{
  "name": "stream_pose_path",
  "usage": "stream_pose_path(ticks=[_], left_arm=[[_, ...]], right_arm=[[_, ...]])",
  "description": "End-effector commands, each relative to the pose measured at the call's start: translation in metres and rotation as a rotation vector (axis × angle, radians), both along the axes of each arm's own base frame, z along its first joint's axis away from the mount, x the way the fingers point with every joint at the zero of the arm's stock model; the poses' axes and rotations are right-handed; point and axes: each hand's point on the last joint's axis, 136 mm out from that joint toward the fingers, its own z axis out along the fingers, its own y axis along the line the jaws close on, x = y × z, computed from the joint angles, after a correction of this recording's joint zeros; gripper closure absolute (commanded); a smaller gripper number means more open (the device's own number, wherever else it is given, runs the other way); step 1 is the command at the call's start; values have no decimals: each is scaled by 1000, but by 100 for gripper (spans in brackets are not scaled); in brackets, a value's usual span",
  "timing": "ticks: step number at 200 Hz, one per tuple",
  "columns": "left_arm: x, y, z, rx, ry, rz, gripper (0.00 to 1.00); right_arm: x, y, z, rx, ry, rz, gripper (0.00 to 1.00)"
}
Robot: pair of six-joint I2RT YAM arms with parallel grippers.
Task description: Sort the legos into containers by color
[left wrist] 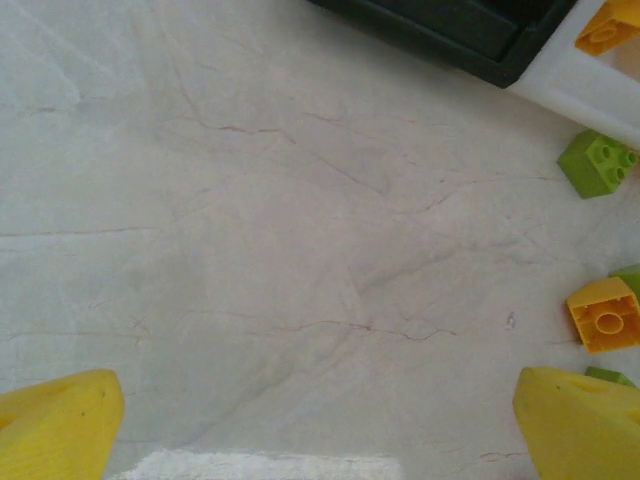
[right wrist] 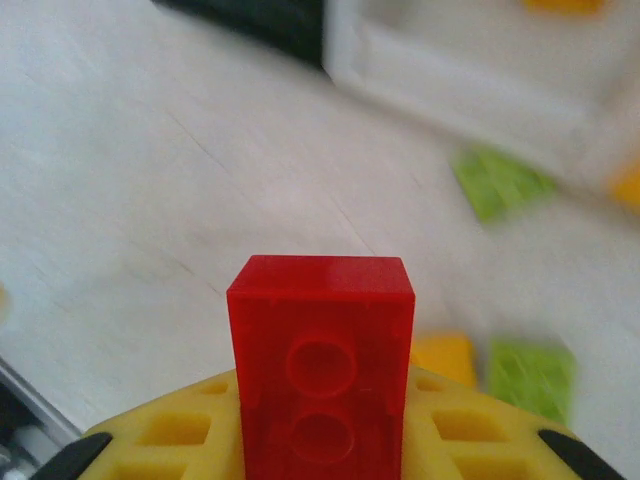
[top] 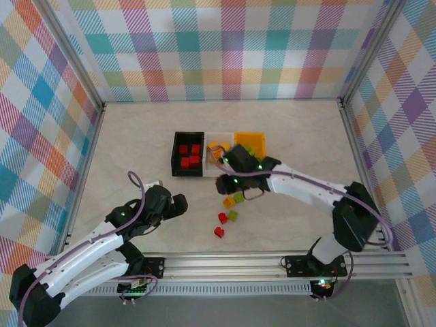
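Marbled tabletop (top: 136, 143); the right hand (right wrist: 320, 440) clamps a red lego (right wrist: 320, 330).

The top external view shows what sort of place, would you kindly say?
Likely a robot test cell, not a home: colourful plaid panel walls enclose a pale marble-look tabletop, with silver aluminium rails along its near edge.

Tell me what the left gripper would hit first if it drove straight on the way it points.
The left gripper, open, faces bare tabletop, so probably that first. If its line runs shallower, the black bin lies beyond; depth is unclear.
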Motion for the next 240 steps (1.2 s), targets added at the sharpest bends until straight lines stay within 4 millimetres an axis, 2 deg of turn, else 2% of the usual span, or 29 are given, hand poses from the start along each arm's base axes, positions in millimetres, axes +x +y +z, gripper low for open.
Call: stream_pose_path(ticks=[1,26,49,81,89,108,118,154,179,204,240], left_arm=[[-7,7,-6,-4,26,30,0],[-10,5,-9,-20,37,20,0],[-12,3,-10,-29,46,11,0],[-15,2,-10,-32,54,-8,0],[-16,1,-10,-32,55,-13,0],[-16,0,-9,-33,56,-25,0],[-16,-2,-8,-36,56,-32,0],[-14,-8,-7,-34,57,-62,0],[-10,-17,-4,-37,60,-100,0],[-2,-29,0,-44,57,-135,0],[8,-63,9,-74,62,-244,2]], right_arm=[[24,40,9,48,-18,78,71],[69,70,11,63,-20,63,71],[104,89,3,51,-17,54,71],[128,105,-7,29,-10,59,69],[132,108,-8,27,-11,57,64],[137,110,-5,32,-31,47,42],[140,109,1,36,-49,41,37],[138,99,20,50,-97,19,34],[127,80,33,65,-131,-13,34],[106,55,39,75,-143,-40,34],[69,7,28,45,-134,-95,32]])
